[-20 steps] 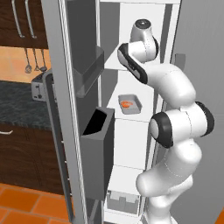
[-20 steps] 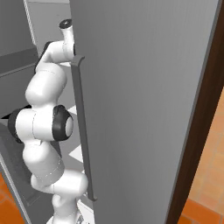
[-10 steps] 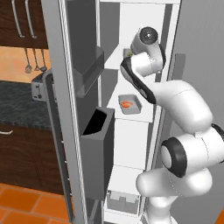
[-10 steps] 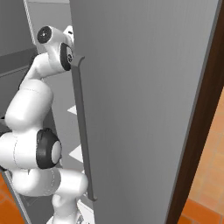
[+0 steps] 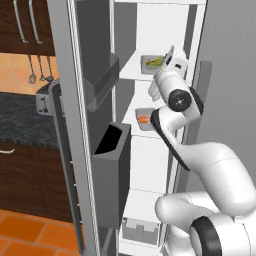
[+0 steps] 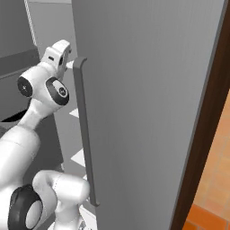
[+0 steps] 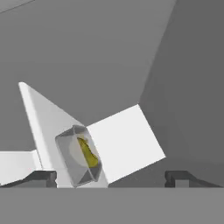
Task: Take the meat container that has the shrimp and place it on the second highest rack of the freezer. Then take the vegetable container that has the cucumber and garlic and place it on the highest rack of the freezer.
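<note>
The freezer (image 5: 64, 107) stands open. On its highest rack (image 5: 130, 68) rests the vegetable container (image 5: 152, 62) with the yellow-green cucumber (image 7: 88, 154); the garlic is too small to make out. One rack lower sits the meat container (image 5: 144, 119) holding the orange shrimp (image 5: 143, 119). My gripper (image 5: 169, 59) hangs just right of the vegetable container, open and holding nothing. In the hand view the gripper (image 7: 111, 178) has its fingertips (image 7: 41, 177) spread wide, with the container (image 7: 80, 156) a short way beyond them on the white rack (image 7: 124, 140).
Dark grey door bins (image 5: 111, 175) jut from the open left door near my arm. The grey right door (image 6: 148, 99) with its long handle (image 6: 84, 134) stands close beside my arm. A kitchen counter with a toaster (image 5: 44, 97) lies to the left.
The jaws have opened and let go of the vegetable container, which now rests on the top rack. The hand has drawn back and down a little from it.
</note>
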Tool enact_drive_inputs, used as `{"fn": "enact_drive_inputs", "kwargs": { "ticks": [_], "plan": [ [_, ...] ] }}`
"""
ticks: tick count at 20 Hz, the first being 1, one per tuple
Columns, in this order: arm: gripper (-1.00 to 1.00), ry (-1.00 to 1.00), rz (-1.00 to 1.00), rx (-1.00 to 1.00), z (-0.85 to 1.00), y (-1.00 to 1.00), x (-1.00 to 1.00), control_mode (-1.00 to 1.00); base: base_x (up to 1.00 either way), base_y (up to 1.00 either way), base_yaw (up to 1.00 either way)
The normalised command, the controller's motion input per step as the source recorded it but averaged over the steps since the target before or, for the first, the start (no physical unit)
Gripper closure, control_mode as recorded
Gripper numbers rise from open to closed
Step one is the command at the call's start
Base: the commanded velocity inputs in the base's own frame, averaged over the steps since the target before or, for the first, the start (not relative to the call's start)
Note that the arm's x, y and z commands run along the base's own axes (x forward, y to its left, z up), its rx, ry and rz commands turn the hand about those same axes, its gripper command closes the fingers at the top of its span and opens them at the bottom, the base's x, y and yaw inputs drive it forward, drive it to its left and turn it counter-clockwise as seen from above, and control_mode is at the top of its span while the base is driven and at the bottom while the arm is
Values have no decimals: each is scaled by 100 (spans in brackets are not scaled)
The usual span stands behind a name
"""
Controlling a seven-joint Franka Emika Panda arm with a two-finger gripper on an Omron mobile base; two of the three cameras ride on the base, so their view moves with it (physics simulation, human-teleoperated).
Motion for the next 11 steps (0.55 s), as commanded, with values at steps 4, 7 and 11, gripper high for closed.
{"fn": "enact_drive_inputs", "kwargs": {
  "ticks": [4, 7, 11],
  "plan": [
    [-100, -37, 0, 0, 24, 17, -100, -100, 0, 0, 0],
    [-100, -29, 0, 0, 15, 5, -100, -100, 0, 0, 0],
    [-100, -27, 0, 1, 7, 4, -100, -100, 0, 0, 0]
  ]
}}
